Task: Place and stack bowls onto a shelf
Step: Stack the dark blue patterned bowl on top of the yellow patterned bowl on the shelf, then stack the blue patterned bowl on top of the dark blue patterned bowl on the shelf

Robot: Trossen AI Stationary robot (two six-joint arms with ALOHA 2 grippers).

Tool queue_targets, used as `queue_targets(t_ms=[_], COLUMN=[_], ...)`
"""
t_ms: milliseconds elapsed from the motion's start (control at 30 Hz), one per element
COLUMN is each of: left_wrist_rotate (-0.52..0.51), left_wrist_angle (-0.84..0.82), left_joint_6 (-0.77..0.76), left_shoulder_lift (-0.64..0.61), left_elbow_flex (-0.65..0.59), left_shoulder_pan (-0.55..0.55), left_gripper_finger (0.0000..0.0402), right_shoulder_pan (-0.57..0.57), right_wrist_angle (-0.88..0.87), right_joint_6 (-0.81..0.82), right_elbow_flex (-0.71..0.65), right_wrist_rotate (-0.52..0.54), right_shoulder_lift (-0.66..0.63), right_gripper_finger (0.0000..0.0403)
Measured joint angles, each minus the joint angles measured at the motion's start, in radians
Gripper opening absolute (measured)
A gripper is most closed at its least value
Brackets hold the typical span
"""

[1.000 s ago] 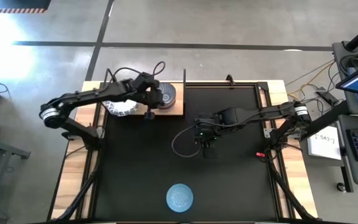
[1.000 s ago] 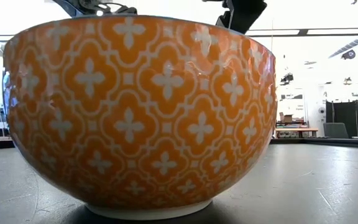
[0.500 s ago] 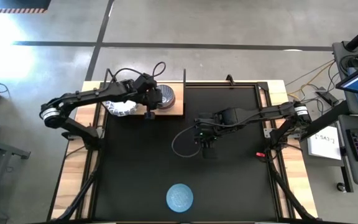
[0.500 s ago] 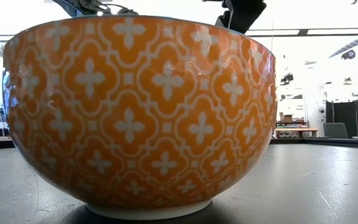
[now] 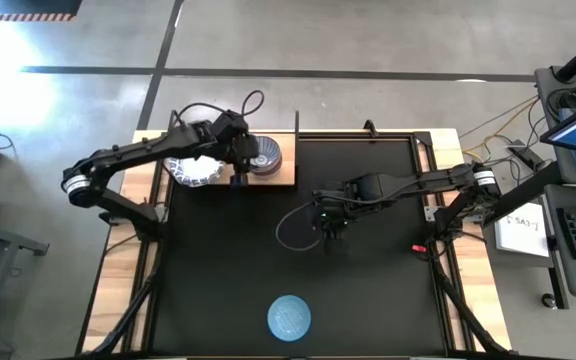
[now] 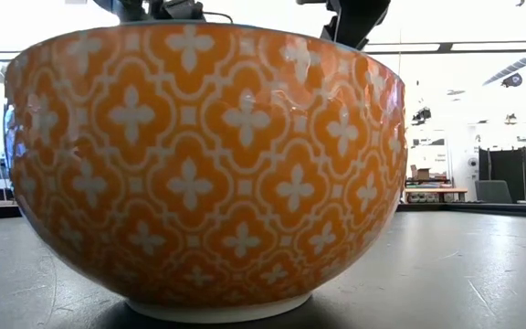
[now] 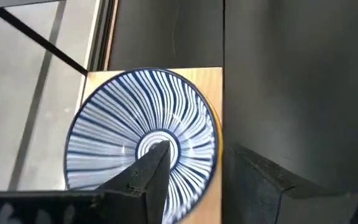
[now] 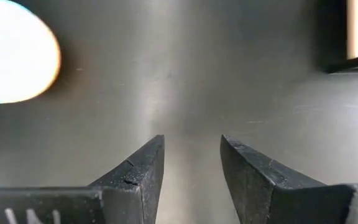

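Observation:
On the light-wood shelf (image 5: pixel 284 176) at the far left stand a blue-grey radial-patterned bowl (image 5: pixel 266 152) and, to its left, a white bowl with a blue rim (image 5: pixel 193 170). My left gripper (image 7: pixel 197 149) is open just above the radial bowl (image 7: pixel 135 130). One finger is over the bowl's middle and the other is outside its rim. It touches nothing that I can see. My right gripper (image 5: pixel 328 228) hovers open over the middle of the black mat, nothing between its fingers (image 8: pixel 191 140). A light-blue bowl (image 5: pixel 289 317) rests near the front edge.
An orange patterned bowl (image 6: pixel 208 164) stands right in front of the low camera and hides most of the table. A thin pale loop (image 5: pixel 286 232) of cable hangs from my right arm beside the gripper. Black posts (image 5: pixel 297 122) rise from the shelf. The mat (image 5: pixel 388 300) is bare between the two grippers.
My left gripper has drawn back a little from the radial bowl, up and toward the far left. The bowl stays on the shelf and shows more fully.

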Motion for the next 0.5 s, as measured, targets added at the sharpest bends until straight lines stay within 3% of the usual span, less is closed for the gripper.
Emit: queue_targets(t_ms=[100, 333, 500], left_wrist_rotate=[0.032, 0.344, 0.309], left_wrist_angle=[-0.094, -0.153, -0.136], left_joint_6=[-0.042, -0.203, -0.277], left_shoulder_lift=[-0.006, -0.025, -0.061], left_elbow_flex=[0.051, 0.045, -0.015], left_shoulder_pan=[-0.002, -0.022, -0.12], left_gripper_finger=[0.0142, 0.0141, 0.0141], right_shoulder_pan=[0.011, 0.082, 0.152], right_wrist_angle=[0.028, 0.125, 0.207], right_joint_6=[0.028, 0.056, 0.135], right_elbow_flex=[0.0, 0.0, -0.003], right_wrist_rotate=[-0.053, -0.06, -0.053], right_shoulder_lift=[0.0, 0.0, 0.014], right_gripper_finger=[0.0143, 0.0137, 0.0135])
